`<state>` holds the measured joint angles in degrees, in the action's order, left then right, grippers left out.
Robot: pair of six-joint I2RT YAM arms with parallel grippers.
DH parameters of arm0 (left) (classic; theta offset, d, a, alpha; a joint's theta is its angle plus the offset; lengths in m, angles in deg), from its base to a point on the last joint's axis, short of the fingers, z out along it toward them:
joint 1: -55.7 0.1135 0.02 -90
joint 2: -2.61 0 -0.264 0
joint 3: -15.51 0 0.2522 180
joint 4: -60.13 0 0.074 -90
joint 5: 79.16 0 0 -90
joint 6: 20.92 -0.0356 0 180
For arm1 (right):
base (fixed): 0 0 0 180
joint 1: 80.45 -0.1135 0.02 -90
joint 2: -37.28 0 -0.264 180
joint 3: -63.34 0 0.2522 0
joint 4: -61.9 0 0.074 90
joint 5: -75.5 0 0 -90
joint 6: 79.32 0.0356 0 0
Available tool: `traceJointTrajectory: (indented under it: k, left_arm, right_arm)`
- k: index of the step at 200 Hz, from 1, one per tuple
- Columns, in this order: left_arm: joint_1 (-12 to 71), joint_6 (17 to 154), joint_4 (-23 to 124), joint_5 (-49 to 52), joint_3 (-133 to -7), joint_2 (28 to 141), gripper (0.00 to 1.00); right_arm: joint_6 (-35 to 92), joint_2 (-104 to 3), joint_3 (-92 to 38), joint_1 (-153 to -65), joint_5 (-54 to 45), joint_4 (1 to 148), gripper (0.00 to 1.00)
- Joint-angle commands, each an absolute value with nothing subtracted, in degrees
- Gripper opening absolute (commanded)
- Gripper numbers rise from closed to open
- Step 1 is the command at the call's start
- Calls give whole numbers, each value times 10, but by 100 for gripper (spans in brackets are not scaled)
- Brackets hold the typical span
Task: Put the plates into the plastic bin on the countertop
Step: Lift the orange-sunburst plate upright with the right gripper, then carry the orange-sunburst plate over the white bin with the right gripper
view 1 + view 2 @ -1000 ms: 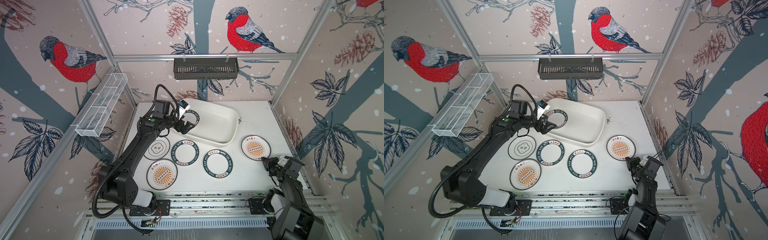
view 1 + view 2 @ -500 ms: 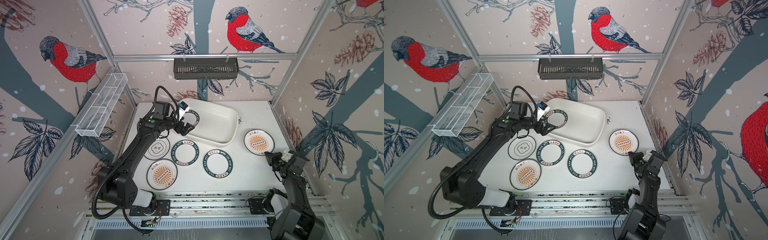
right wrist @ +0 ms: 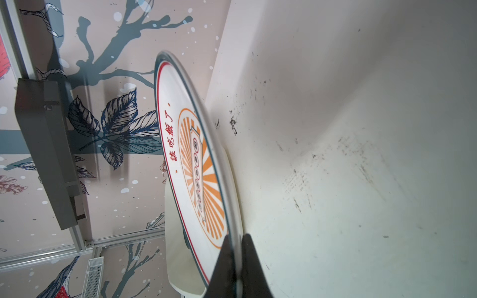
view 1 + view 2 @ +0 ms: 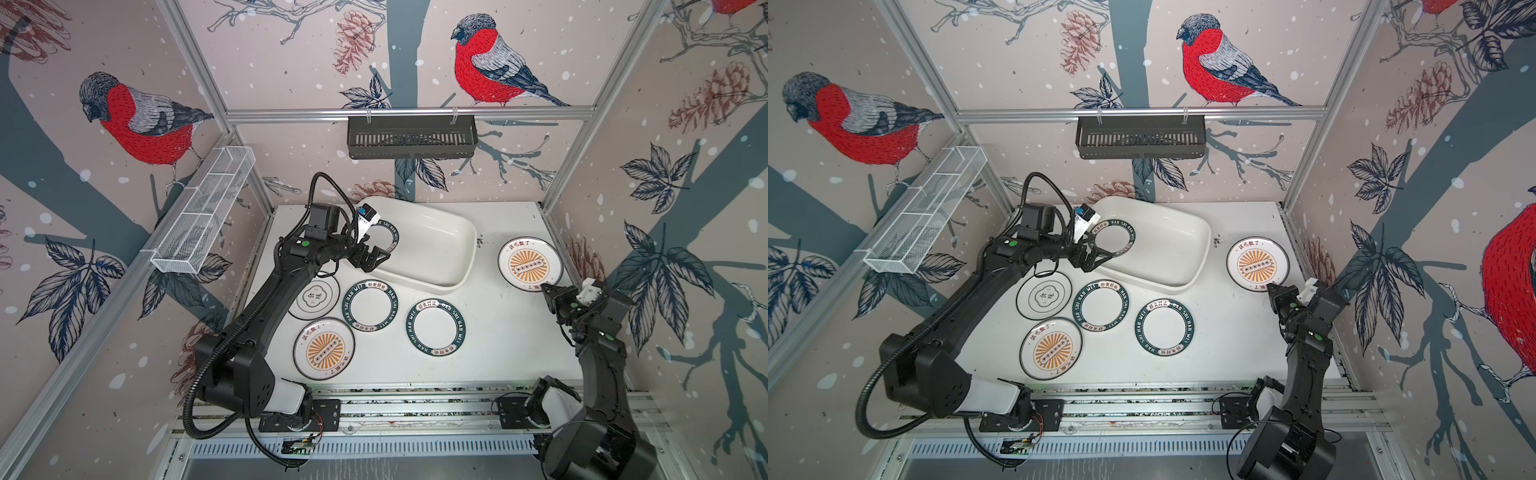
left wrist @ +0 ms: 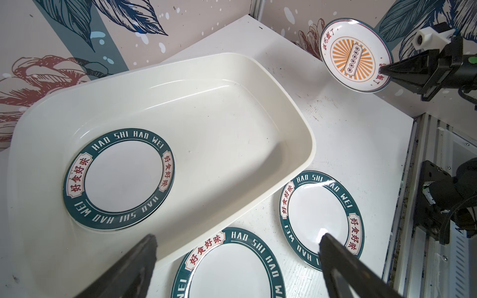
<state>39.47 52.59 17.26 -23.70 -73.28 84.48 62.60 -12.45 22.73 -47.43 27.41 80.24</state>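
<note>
Lifted off the desk (image 4: 498,332) in the past second, a sunburst plate (image 4: 530,268) now hangs tilted, pinched at its near rim by the closed right end effector (image 4: 550,291). At far left, the left end effector (image 4: 374,261) hovers empty, jaws spread wide, at the near corner of the plastic bin (image 4: 432,249), where one green-rimmed plate (image 5: 118,178) already lies flat. Four more wait on the desk before the bin: an emblem plate (image 4: 318,297), a second sunburst plate (image 4: 324,349), a lettered plate (image 4: 369,305) and a middle plate (image 4: 435,327). The right arm's carry step appears under way; the next move likely calls for lowering the held plate to the desk at the back right, beside the bin, laying it flat, then letting go.
</note>
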Motion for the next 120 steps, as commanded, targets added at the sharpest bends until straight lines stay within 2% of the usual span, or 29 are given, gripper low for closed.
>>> traceJointTrajectory:
  k: [1, 68, 120]
  left_arm:
    - [395, 524, 173, -248, -732, 841, 97]
    - [395, 525, 171, -249, -736, 841, 97]
    - [394, 522, 170, -243, -734, 831, 97]
  right_arm:
    - [609, -135, 202, -476, 289, 802, 4]
    - [651, -129, 165, -503, 266, 763, 5]
    - [673, -174, 118, -613, 196, 738, 6]
